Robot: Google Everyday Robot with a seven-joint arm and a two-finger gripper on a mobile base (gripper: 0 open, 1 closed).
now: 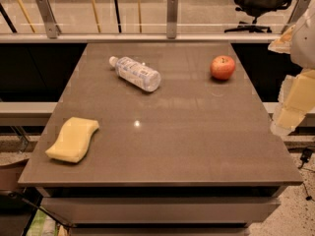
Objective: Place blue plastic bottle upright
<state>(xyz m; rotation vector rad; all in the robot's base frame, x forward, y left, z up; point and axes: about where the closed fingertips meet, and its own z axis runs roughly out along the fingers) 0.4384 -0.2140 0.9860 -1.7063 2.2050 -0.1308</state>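
The blue plastic bottle (136,74) is clear and ribbed, with a white cap and a pale label. It lies on its side on the far left-centre of the grey table (187,136), cap pointing to the far left. My gripper (294,104) shows as pale yellow and white parts at the right edge of the view. It is beyond the table's right side, far from the bottle, and holds nothing that I can see.
A red apple (223,67) sits at the far right of the table. A yellow sponge (73,139) lies near the front left corner. A glass railing (172,16) runs behind the table, with an office chair (260,4) beyond it.
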